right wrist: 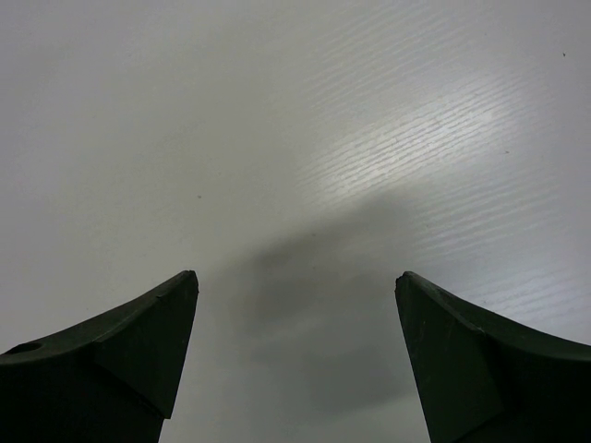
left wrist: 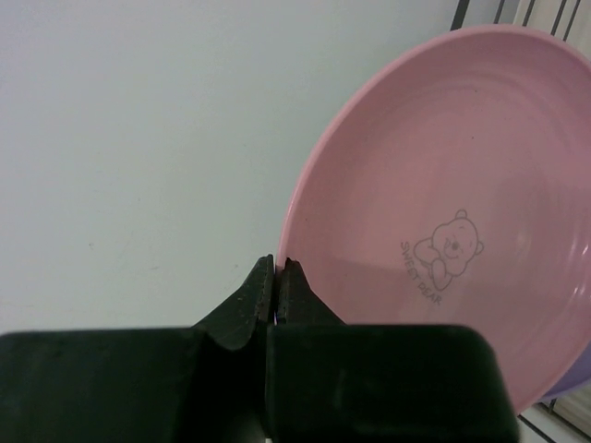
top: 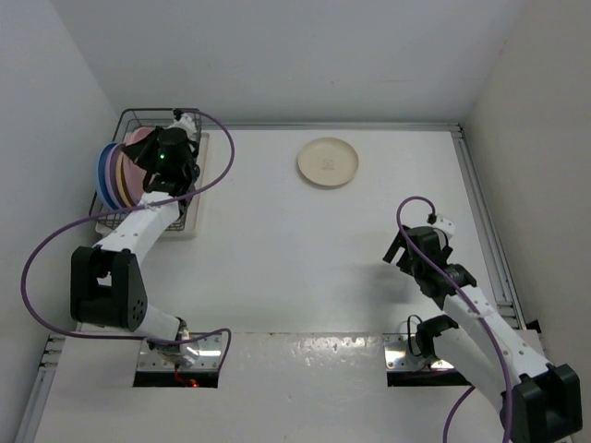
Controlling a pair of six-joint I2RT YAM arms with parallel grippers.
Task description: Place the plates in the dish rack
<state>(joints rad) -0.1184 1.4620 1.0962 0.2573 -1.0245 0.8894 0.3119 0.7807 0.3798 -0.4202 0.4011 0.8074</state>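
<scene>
Left tool (left wrist: 277, 277) fills the bottom of its wrist view: black fingers (left wrist: 249, 309) clenched tip to tip, the pink plate's rim pinched btwn them. Rightward from the tips stands the pink plate (left wrist: 443, 203), on edge, hollow face to cam. Low on the plate's face is a small bear drawing (left wrist: 451, 242) w/ "SWEET BEAR" in thin grey caps slanting beside it. Purple plate (left wrist: 568, 386) edge peeks out behind the pink one at lower right. Dish rack (left wrist: 517, 11) wires show at the top right corner.

Top view: left arm reaches fwd-left, tool over the rack at the far-left corner of the white worktop (top: 305, 268). Rack is dark wire on a beige tray (top: 199, 198). Plates stand on edge in it, packed side by side: blue plate (top: 99, 175) outermost left, then purple, yellow-orange plate (top: 118, 189), pink nearest the tool. Arm hides part of the rack, so full count can't be told. Cream plate (top: 328, 162) lies flat on the worktop, far centre, well apart from rack & both arms. Faint mark at its middle, unreadable.

Right tool (right wrist: 295, 275) is released, jaws spread wide, hovering over the worktop at the right side, gripping nothing, its shadow below. Well apart from the cream plate.
</scene>
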